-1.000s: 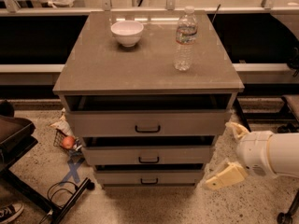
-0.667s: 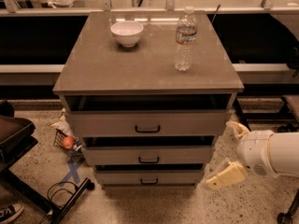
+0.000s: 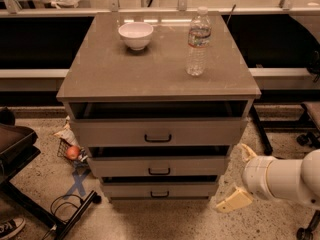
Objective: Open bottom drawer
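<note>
The grey-beige cabinet [image 3: 157, 79] has three drawers. The bottom drawer [image 3: 159, 189] is the lowest, with a short flat front and a small dark bar handle [image 3: 160, 195]. It stands pulled out a little, with a dark gap above its front. My gripper [image 3: 239, 176] is to the right of the cabinet, near the bottom drawer's right end, apart from it. Its two cream fingers [image 3: 233, 200] are spread open and hold nothing. The white arm [image 3: 285, 176] comes in from the right edge.
A white bowl [image 3: 135, 35] and a clear water bottle [image 3: 198, 42] stand on the cabinet top. A small basket with a red fruit [image 3: 72, 152] lies on the floor at left, beside a dark chair base [image 3: 30, 184] and a cable. Chair wheels [image 3: 302, 139] stand at right.
</note>
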Tool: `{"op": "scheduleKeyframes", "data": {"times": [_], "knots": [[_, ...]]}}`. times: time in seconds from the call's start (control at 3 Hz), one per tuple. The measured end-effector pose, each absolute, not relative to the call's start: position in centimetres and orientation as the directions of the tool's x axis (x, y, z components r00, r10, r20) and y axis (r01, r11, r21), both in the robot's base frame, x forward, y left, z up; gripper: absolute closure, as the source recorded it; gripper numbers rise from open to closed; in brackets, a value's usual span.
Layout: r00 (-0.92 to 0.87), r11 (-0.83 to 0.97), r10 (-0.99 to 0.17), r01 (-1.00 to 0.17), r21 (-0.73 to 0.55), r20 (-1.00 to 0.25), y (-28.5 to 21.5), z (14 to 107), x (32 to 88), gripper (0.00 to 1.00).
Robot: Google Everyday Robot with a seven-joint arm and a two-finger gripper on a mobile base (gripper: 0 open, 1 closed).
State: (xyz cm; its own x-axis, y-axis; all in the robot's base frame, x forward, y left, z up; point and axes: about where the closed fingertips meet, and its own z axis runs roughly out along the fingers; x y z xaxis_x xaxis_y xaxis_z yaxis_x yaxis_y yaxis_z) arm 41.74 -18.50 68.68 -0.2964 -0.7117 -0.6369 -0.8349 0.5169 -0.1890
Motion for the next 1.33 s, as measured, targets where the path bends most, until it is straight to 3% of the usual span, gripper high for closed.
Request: {"op": "scheduleKeyframes", "data": {"times": [0.67, 1.0, 1.33], "knots": [[-0.231, 0.545, -0.640, -0.809, -0.220, -0.733, -20.7, 59.3, 43.2, 0.00], [-0.253, 0.546, -0.602, -0.822, -0.160, -0.757, -19.8, 55.9, 42.5, 0.00], [-0.249, 0.545, -0.608, -0.821, -0.168, -0.754, -19.8, 56.4, 42.6, 0.00]]}}
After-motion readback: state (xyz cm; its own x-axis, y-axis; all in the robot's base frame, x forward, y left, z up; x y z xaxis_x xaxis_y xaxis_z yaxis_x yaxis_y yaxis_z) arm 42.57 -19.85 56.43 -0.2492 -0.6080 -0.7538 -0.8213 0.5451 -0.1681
